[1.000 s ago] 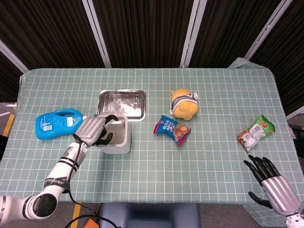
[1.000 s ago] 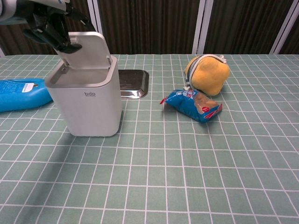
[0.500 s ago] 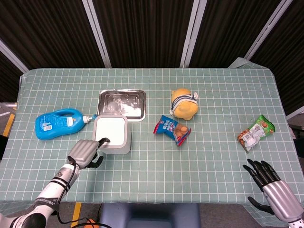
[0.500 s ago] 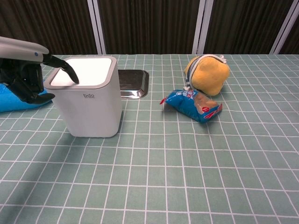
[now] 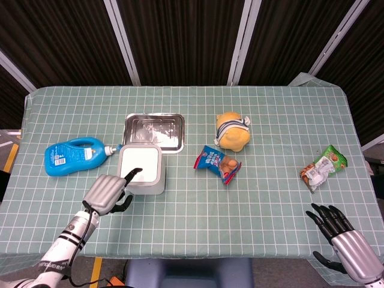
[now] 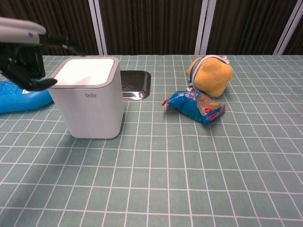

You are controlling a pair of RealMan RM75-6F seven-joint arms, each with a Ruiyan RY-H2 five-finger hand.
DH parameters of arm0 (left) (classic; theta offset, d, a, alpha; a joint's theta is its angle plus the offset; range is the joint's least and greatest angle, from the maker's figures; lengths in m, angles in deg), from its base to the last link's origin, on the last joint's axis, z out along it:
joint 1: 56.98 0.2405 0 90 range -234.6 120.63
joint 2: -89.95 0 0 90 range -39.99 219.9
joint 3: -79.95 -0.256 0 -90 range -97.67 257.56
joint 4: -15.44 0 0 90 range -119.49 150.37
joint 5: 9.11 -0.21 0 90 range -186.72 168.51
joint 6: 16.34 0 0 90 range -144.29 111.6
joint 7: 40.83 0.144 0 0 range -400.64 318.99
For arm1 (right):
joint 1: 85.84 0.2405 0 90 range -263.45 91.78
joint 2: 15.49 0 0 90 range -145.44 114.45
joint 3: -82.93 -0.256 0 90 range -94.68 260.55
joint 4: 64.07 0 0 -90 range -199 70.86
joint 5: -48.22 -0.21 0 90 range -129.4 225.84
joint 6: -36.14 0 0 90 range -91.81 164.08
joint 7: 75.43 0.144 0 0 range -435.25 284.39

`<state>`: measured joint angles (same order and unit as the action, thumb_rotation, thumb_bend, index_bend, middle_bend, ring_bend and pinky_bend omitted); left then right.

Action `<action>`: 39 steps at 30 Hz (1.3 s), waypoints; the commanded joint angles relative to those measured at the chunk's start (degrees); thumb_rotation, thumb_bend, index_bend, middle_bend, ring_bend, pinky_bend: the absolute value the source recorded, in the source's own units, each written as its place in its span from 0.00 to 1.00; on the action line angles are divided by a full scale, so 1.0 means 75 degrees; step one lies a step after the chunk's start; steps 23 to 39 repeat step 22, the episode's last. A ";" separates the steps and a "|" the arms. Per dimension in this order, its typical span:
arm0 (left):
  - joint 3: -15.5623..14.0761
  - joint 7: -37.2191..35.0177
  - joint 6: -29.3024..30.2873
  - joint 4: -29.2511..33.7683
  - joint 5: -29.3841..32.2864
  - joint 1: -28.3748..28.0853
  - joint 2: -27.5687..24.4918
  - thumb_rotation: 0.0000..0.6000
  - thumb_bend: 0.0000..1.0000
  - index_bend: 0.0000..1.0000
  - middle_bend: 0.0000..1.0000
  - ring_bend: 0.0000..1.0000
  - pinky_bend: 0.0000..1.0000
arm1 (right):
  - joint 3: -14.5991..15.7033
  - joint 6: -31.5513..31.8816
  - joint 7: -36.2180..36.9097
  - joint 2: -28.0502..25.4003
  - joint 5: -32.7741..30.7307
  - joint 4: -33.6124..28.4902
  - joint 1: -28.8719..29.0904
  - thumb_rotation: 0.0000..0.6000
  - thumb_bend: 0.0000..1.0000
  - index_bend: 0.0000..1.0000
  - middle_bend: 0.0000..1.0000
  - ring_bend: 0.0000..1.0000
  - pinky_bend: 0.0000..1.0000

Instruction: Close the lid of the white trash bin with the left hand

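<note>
The white trash bin [image 5: 141, 171] [image 6: 90, 109] stands left of centre on the table, and its lid [image 6: 87, 71] lies flat and closed on top. My left hand [image 5: 107, 192] [image 6: 21, 59] hovers at the bin's front-left corner and holds nothing. One finger [image 6: 61, 41] reaches out over the lid's edge, slightly above it, while the others curl downward. My right hand [image 5: 345, 231] stays low at the table's front right edge, fingers spread and empty. It is outside the chest view.
A blue detergent bottle [image 5: 73, 155] lies left of the bin, and a steel tray [image 5: 154, 132] sits just behind it. A yellow plush [image 5: 233, 132] and a blue snack packet [image 5: 218, 164] are at centre. A green snack packet [image 5: 324, 167] lies at the right.
The lid went from raised to flat and closed. My left hand drew back off the lid toward the front left, and its extended finger has lifted clear.
</note>
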<state>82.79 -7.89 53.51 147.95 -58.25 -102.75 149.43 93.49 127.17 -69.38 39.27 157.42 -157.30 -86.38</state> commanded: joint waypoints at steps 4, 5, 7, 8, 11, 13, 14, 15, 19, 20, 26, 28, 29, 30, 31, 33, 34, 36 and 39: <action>-0.1771 -0.1734 0.2296 -0.0352 -0.5867 0.2739 -0.1185 1.00 0.50 0.05 0.64 0.66 0.87 | 0.0009 0.0046 0.0063 -0.0060 -0.0011 0.0036 -0.0012 1.00 0.31 0.00 0.00 0.00 0.00; -0.2119 -0.2118 0.2661 -0.0738 -0.6562 0.3146 -0.1264 1.00 0.49 0.05 0.54 0.53 0.73 | 0.0009 0.0040 0.0060 -0.0058 -0.0028 0.0033 -0.0018 1.00 0.31 0.00 0.00 0.00 0.00; -0.2775 -0.2819 0.3593 -0.1901 -0.7633 0.4103 -0.1234 1.00 0.47 0.05 0.29 0.23 0.31 | 0.0036 0.0004 0.0037 -0.0054 -0.0010 0.0020 -0.0021 1.00 0.31 0.00 0.00 0.00 0.00; -0.2960 -0.2992 0.4002 -0.2453 -0.7825 0.4530 -0.1115 1.00 0.47 0.05 0.22 0.15 0.19 | 0.0047 -0.0016 0.0005 -0.0045 0.0004 0.0014 -0.0021 1.00 0.31 0.00 0.00 0.00 0.00; -0.3201 -0.3336 0.5107 -0.4135 -0.7713 0.5890 -0.0337 1.00 0.45 0.04 0.01 0.00 0.00 | 0.0102 -0.0124 -0.0175 0.0003 0.0080 -0.0002 -0.0022 1.00 0.31 0.00 0.00 0.00 0.00; -0.3117 -0.3532 0.5492 -0.5009 -0.7257 0.6578 0.0227 1.00 0.44 0.04 0.00 0.00 0.00 | 0.0156 -0.0207 -0.0290 0.0023 0.0117 -0.0039 -0.0034 1.00 0.31 0.00 0.00 0.00 0.00; -0.3094 -0.3354 0.5417 -0.5157 -0.7080 0.6707 0.0277 1.00 0.43 0.04 0.00 0.00 0.00 | 0.0177 -0.0212 -0.0334 0.0031 0.0162 -0.0056 -0.0038 1.00 0.31 0.00 0.00 0.00 0.00; -0.3072 -0.3197 0.5343 -0.5296 -0.7106 0.6740 0.0224 1.00 0.43 0.03 0.00 0.00 0.00 | 0.0193 -0.0192 -0.0377 0.0047 0.0246 -0.0041 -0.0038 1.00 0.31 0.00 0.00 0.00 0.00; -0.3018 -0.3602 0.4990 -0.5089 -0.6967 0.6751 0.0058 1.00 0.43 0.02 0.00 0.00 0.00 | 0.0233 -0.0317 -0.0352 0.0000 0.0185 -0.0074 -0.0011 1.00 0.31 0.00 0.00 0.00 0.00; -0.3000 -0.3628 0.4912 -0.5075 -0.7005 0.6747 0.0014 1.00 0.43 0.02 0.00 0.00 0.00 | 0.0227 -0.0300 -0.0342 -0.0018 0.0143 -0.0080 -0.0025 1.00 0.31 0.00 0.00 0.00 0.00; -0.2971 -0.3679 0.4857 -0.5061 -0.7103 0.6760 -0.0030 1.00 0.43 0.02 0.00 0.00 0.00 | 0.0223 -0.0232 -0.0331 -0.0037 0.0133 -0.0074 -0.0056 1.00 0.31 0.00 0.00 0.00 0.00; -0.2971 -0.3679 0.4857 -0.5061 -0.7103 0.6760 -0.0030 1.00 0.43 0.02 0.00 0.00 0.00 | 0.0223 -0.0232 -0.0331 -0.0037 0.0133 -0.0074 -0.0056 1.00 0.31 0.00 0.00 0.00 0.00; -0.2971 -0.3679 0.4857 -0.5061 -0.7103 0.6760 -0.0030 1.00 0.43 0.02 0.00 0.00 0.00 | 0.0223 -0.0232 -0.0331 -0.0037 0.0133 -0.0074 -0.0056 1.00 0.31 0.00 0.00 0.00 0.00; -0.2971 -0.3679 0.4857 -0.5061 -0.7103 0.6760 -0.0030 1.00 0.43 0.02 0.00 0.00 0.00 | 0.0223 -0.0232 -0.0331 -0.0037 0.0133 -0.0074 -0.0056 1.00 0.31 0.00 0.00 0.00 0.00; -0.2971 -0.3679 0.4857 -0.5061 -0.7103 0.6760 -0.0030 1.00 0.43 0.02 0.00 0.00 0.00 | 0.0223 -0.0232 -0.0331 -0.0037 0.0133 -0.0074 -0.0056 1.00 0.31 0.00 0.00 0.00 0.00; -0.2971 -0.3679 0.4857 -0.5061 -0.7103 0.6760 -0.0030 1.00 0.43 0.02 0.00 0.00 0.00 | 0.0223 -0.0232 -0.0331 -0.0037 0.0133 -0.0074 -0.0056 1.00 0.31 0.00 0.00 0.00 0.00; -0.2971 -0.3679 0.4857 -0.5061 -0.7103 0.6760 -0.0030 1.00 0.43 0.02 0.00 0.00 0.00 | 0.0223 -0.0232 -0.0331 -0.0037 0.0133 -0.0074 -0.0056 1.00 0.31 0.00 0.00 0.00 0.00; -0.2971 -0.3679 0.4857 -0.5061 -0.7103 0.6760 -0.0030 1.00 0.43 0.02 0.00 0.00 0.00 | 0.0223 -0.0232 -0.0331 -0.0037 0.0133 -0.0074 -0.0056 1.00 0.31 0.00 0.00 0.00 0.00; -0.2971 -0.3679 0.4857 -0.5061 -0.7103 0.6760 -0.0030 1.00 0.43 0.02 0.00 0.00 0.00 | 0.0223 -0.0232 -0.0331 -0.0037 0.0133 -0.0074 -0.0056 1.00 0.31 0.00 0.00 0.00 0.00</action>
